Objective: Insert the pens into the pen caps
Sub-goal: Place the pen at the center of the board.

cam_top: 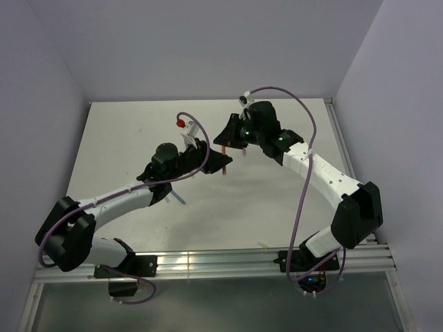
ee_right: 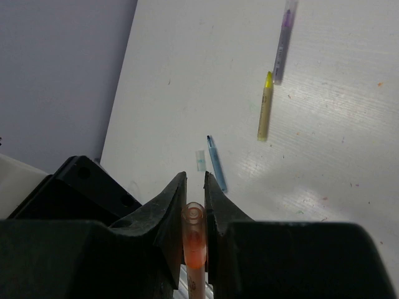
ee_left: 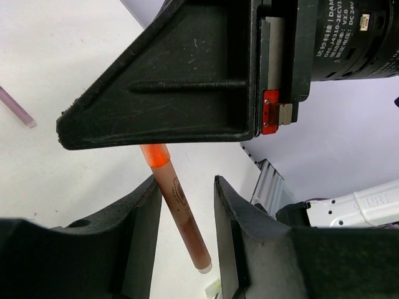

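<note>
Arms: left arm (cam_top: 118,197) and right arm (cam_top: 325,176) reach from the near edge toward the middle, and their wrists meet close together above the surface.
Table: white table (cam_top: 124,138), with loose pens lying on it beyond and beside the arms.
Right gripper: right gripper (ee_right: 194,184) has its jaws narrow and pinched on the orange pen, with a finger pressed to each side of the barrel.
Left gripper: left gripper (ee_left: 186,184) has its jaws parted around the same pen without clamping it. There is a clear gap on one side, and the other finger is just beside the barrel.
Orange pen: orange pen (ee_left: 181,212) is off the table, tilted, and hanging down from the right gripper between the left fingers. It is bright orange at the top, duller below, with a pale tip.
Grey-purple pen: grey-purple pen (ee_right: 283,43) lies flat on the table, furthest out in the right wrist view.
Yellow pen: yellow pen (ee_right: 265,106) lies just by the end of the grey-purple one, nearly in line with it.
Blue pen: blue pen (ee_right: 216,165) lies flat, well apart from the yellow one.
Cap: pale blue cap (ee_right: 200,160) lies just beside the blue pen, not on it.
</note>
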